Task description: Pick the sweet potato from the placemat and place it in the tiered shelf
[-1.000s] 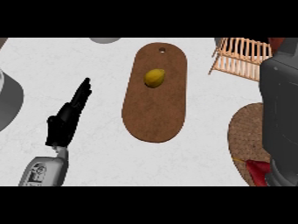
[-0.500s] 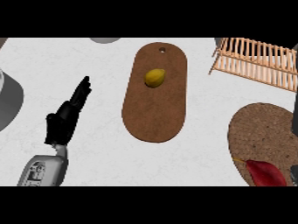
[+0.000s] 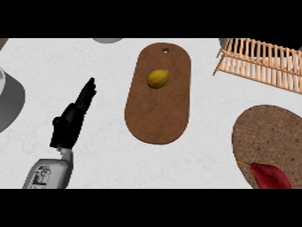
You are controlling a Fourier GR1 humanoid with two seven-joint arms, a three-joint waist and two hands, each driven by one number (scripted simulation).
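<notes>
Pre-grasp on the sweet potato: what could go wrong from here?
1. The red sweet potato lies at the round placemat's lower edge, half cut off by the view, so grasp aim may be poor.
2. No right hand shows; the left hand, open, is far across the counter.
3. The yellow item on the board could be mistaken for the target.

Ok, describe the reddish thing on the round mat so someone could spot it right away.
Start at the wooden slatted rack at the upper right and drop down to the round woven placemat below it. On the mat's lower edge lies a dark red, pointed sweet potato, unlike the yellow lemon on the oblong cutting board.
</notes>
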